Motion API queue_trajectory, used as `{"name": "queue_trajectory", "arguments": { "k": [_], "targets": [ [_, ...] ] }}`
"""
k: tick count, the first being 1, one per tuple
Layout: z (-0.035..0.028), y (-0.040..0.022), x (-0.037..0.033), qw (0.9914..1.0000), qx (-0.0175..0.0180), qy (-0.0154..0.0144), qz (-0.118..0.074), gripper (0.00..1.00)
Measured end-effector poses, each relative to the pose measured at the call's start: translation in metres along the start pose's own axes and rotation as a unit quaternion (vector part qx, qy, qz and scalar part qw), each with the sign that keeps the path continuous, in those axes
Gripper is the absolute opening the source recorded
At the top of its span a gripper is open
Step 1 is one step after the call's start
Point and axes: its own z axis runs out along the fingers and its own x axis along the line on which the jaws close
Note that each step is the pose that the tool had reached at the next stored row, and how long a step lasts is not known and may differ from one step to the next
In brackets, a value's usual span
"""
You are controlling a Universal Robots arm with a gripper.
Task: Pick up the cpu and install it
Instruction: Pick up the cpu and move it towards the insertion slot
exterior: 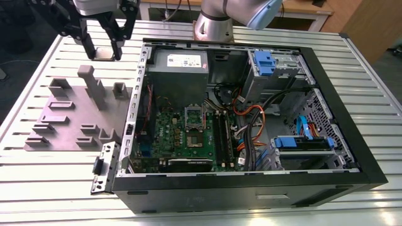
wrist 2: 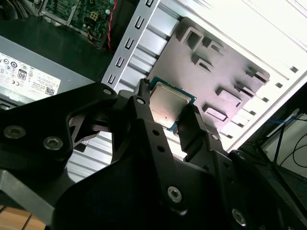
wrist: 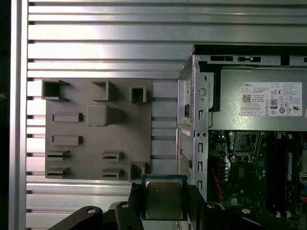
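Gripping the cpu [wrist 2: 169, 106] by two opposite edges, the hand [exterior: 102, 52] is closed on it, black fingers [wrist 2: 196, 134] on either side and the silver-grey lid plain in both wrist views [wrist: 164, 198]. In the exterior view the hand sits at about 10 o'clock in the frame, over the slatted metal tabletop [exterior: 37, 188], just past the 12 o'clock edge of the grey fixture plate [exterior: 63, 117] with its raised blocks. The cpu is not touching the plate. The open computer case [exterior: 251, 186] lies on its side at 3 o'clock from the plate, touching or just beside it. Inside it the green motherboard [exterior: 188, 136] lies flat, with the socket [exterior: 195, 115] near the board's 12 o'clock end, well apart from the cpu, toward 4 o'clock from the hand. The grey power supply [exterior: 179, 66] fills the case corner nearest the hand. The arm's base [exterior: 213, 26] stands at 12 o'clock behind the case.
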Motion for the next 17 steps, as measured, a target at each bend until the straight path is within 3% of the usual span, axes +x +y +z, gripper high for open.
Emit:
{"name": "queue_trajectory", "arguments": {
  "k": [8, 17],
  "targets": [
    [-0.0001, 0.0000, -0.0077, 1.00000, 0.0000, 0.0000, 0.000, 0.47],
    [-0.0001, 0.0000, -0.0105, 1.00000, 0.0000, 0.0000, 0.000, 0.47]
  ]
}}
